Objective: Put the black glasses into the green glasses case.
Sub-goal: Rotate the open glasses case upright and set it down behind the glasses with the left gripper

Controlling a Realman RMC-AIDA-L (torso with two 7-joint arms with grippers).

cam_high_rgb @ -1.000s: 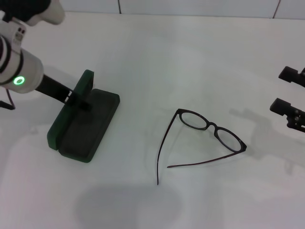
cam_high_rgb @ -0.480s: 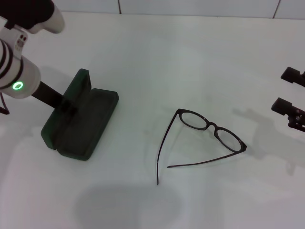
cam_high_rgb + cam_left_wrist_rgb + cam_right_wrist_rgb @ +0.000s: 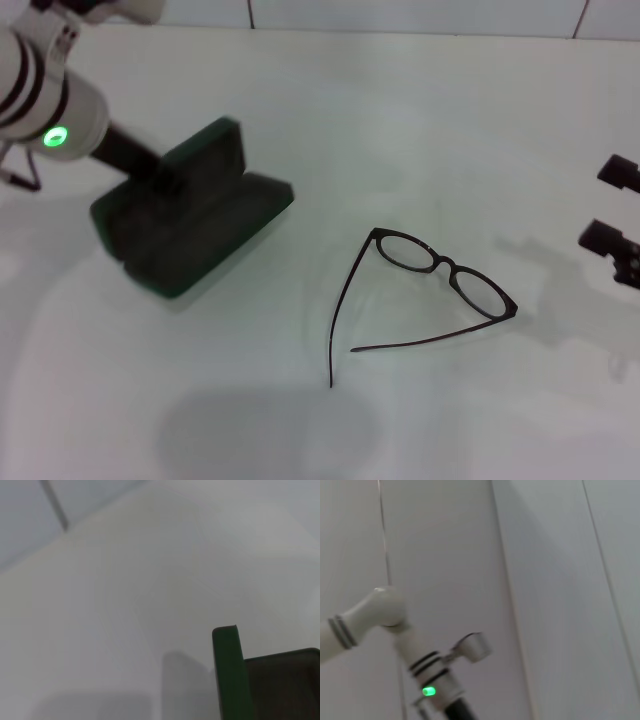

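Since the last frame we've swung the green glasses case point(image 3: 190, 220) round, and its open end now faces more toward us. Left gripper point(image 3: 165, 178) is on the rigid lid; we can't tell its jaw state. Glasses lie mid-surface, thin frame, temples splayed toward us, long axis diagonal. Right gripper point(image 3: 612, 205) is nearer, jaws apart and empty, well above the white surface point(image 3: 400, 110).

I worked in what looked like a lab or test room: a plain white table point(image 3: 420, 110) met pale panelled walls point(image 3: 555, 580) with thin seams, and nothing homely stood about, only my own white arm point(image 3: 380, 615) with its green status light point(image 3: 428, 691).
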